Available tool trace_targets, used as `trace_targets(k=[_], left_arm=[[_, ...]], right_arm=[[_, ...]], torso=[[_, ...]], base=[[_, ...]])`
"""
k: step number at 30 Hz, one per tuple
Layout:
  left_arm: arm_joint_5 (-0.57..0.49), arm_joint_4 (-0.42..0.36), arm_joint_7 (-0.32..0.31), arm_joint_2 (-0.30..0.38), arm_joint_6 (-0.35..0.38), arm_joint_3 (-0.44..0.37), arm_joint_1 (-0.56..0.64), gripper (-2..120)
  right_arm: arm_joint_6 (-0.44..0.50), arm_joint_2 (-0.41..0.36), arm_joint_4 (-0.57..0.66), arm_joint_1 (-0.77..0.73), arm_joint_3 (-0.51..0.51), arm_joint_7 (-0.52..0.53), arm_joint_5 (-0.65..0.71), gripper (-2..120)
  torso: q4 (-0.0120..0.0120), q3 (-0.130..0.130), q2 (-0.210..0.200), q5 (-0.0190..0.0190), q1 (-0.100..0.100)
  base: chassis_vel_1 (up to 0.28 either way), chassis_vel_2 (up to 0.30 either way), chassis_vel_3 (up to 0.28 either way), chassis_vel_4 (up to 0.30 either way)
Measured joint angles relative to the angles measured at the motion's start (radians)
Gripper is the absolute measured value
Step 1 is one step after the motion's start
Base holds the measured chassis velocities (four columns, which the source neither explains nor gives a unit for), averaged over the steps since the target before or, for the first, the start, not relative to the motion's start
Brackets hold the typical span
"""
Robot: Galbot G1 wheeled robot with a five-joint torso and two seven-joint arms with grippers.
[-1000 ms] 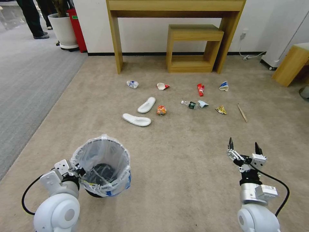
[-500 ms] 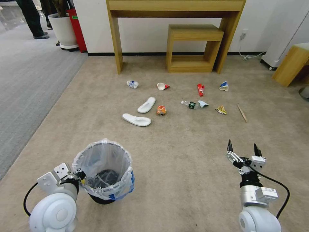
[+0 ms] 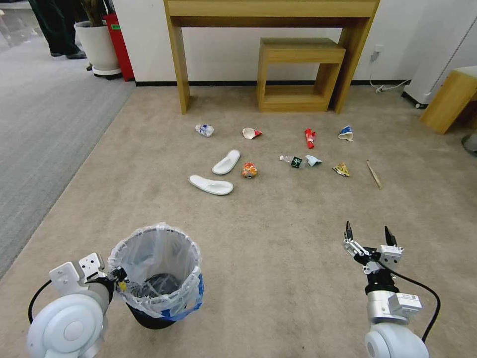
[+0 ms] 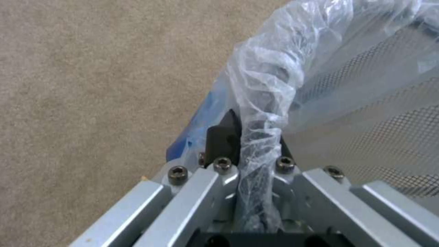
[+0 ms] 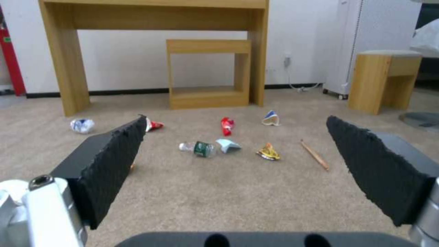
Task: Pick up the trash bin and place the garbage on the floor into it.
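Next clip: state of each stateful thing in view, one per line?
Bin: upright, bag-lined, rim pinched by the left gripper.
Right gripper: open, empty, above carpet.
Bottle: lying on its side.
Cups: crushed, on the carpet.
Slippers: flat, apart from each other.
Stick: lying flat.

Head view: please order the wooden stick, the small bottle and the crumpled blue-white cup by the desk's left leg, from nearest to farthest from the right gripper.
From the right gripper:
1. Wooden stick, ahead, slightly right.
2. Small bottle, ahead-left.
3. Blue-white cup, far left, near the desk.
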Motion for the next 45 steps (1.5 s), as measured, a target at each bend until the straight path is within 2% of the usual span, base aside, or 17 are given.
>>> trace_targets(k=[14, 34, 45], left_arm=[[-0.013, 0.000, -0.006, 0.035, 0.000, -0.016, -0.019, 1], [0.027, -0.003, 0.016, 0.019, -0.001, -0.009, -0.017, 1], [0.023, -0.033, 0.015, 0.018, -0.002, -0.029, -0.013, 1]], right_arm=[[0.007, 0.001, 0.001, -0.006, -0.005, -0.001, -0.004, 100], [0.006, 0.006, -0.004, -0.002, -0.021, -0.003, -0.018, 100], [0.014, 0.002, -0.003, -0.005, -0.024, -0.004, -0.016, 100]], torso=[[0.0000, 0.000, 0.000, 0.0001, 0.000], [0.0000, 0.000, 0.000, 0.0001, 0.000], [0.0000, 0.000, 0.000, 0.0001, 0.000]], base=[[0.000, 0.000, 0.000, 0.000], [0.000, 0.000, 0.000, 0.000], [0.000, 0.000, 0.000, 0.000]])
